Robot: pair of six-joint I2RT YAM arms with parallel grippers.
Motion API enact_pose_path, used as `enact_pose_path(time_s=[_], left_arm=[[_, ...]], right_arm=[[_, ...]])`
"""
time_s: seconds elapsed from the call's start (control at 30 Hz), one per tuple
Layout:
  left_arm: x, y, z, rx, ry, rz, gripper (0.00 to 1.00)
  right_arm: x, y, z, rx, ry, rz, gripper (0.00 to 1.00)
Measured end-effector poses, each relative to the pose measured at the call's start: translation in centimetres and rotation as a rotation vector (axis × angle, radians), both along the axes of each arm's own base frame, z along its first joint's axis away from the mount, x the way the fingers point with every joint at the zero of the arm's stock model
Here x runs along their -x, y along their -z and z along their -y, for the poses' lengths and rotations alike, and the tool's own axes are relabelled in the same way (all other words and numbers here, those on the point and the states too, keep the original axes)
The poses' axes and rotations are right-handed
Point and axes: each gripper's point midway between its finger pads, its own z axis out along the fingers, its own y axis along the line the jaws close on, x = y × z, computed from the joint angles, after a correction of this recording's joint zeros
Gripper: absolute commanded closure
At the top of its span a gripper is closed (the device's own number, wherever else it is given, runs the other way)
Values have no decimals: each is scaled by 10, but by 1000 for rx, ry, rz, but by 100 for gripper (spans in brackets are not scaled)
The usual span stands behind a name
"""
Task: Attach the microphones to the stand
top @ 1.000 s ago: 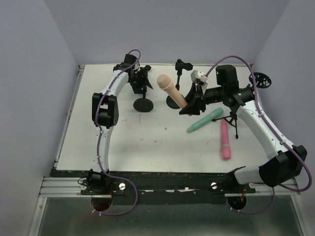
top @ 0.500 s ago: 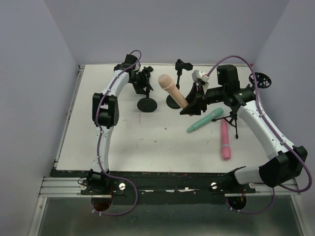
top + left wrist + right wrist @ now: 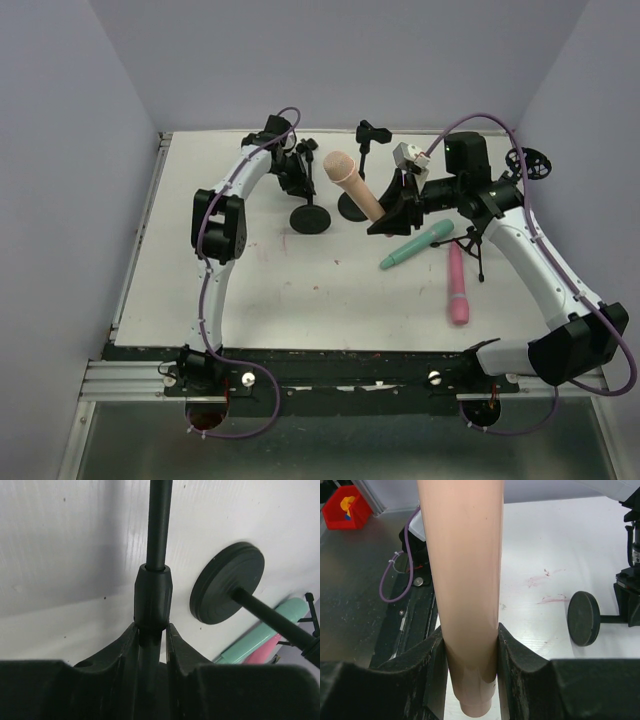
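My left gripper [image 3: 297, 170] [image 3: 151, 628] is shut on the pole [image 3: 159, 525] of a black round-based stand [image 3: 311, 219], its fingers [image 3: 125, 645] pinching just under the collar. The peach-tan microphone [image 3: 352, 188] [image 3: 465, 580] hangs above the table, tilted, head up to the left, with my right gripper [image 3: 392, 210] [image 3: 471, 635] shut on its narrow end. A second round-based stand [image 3: 352, 207] [image 3: 227, 590] stands between the two grippers. On the table to the right lie the mint-teal microphone [image 3: 415, 245] [image 3: 265, 635] and the pink microphone [image 3: 457, 283].
A small black tripod [image 3: 476, 245] stands by the pink microphone. A black round part [image 3: 530, 163] sits at the back right corner. The walls close in on three sides. In the right wrist view a stand base [image 3: 583, 618] shows to the right.
The left gripper closed on the stand's pole and moved right, and the stand's base slid right, closer to the second stand. The right arm with the peach-tan microphone barely moved.
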Motion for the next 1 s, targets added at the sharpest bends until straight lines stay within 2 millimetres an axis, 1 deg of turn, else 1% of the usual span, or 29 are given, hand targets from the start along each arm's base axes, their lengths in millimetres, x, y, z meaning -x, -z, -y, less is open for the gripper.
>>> enact_pose_path(time_s=[0.03, 0.13, 0.17, 0.2, 0.27, 0.33, 0.4, 0.47, 0.5, 0.57, 0.6, 0.67, 0.73, 0.83, 0.93, 1.0], left_arm=[[4, 1, 0, -6, 7, -1, 82], [26, 3, -6, -27, 26, -19, 83], [29, 2, -7, -30, 31, -13, 83], [49, 1, -13, -41, 37, -37, 83], [67, 2, -20, -55, 40, -46, 83], [93, 3, -26, -57, 44, -58, 82], [117, 6, -30, -50, 46, -66, 76], [140, 8, -31, -39, 55, -71, 69], [150, 8, -30, -33, 61, -69, 63], [165, 10, -25, -13, 75, -59, 49], [169, 11, -25, -10, 71, -59, 43], [179, 18, -26, -19, 70, -56, 39], [184, 24, -30, -31, 53, -74, 38], [175, 22, -34, -41, 29, -60, 38], [146, 4, -30, -39, 13, -7, 38], [117, -10, -25, -38, 4, 37, 39]], right_arm=[[0, -1, 0, -1, -1, 2, 83], [2, -2, 0, -4, -3, 6, 83], [2, -2, 0, -5, -3, 6, 83], [2, -3, 0, -5, -3, 7, 83], [3, -3, 1, -6, -5, 7, 83], [3, -4, 1, -8, -6, 9, 83], [4, -5, 1, -10, -9, 9, 83], [5, -5, 1, -13, -11, 9, 83], [5, -6, 1, -14, -12, 7, 83], [7, -7, 1, -17, -15, 6, 83], [7, -8, 1, -18, -16, 5, 83], [8, -8, 1, -20, -18, 4, 83], [8, -9, 1, -22, -20, 4, 83], [8, -8, 1, -22, -20, 0, 83], [8, -7, 1, -22, -20, -2, 83], [8, -7, 1, -22, -20, -2, 83]])
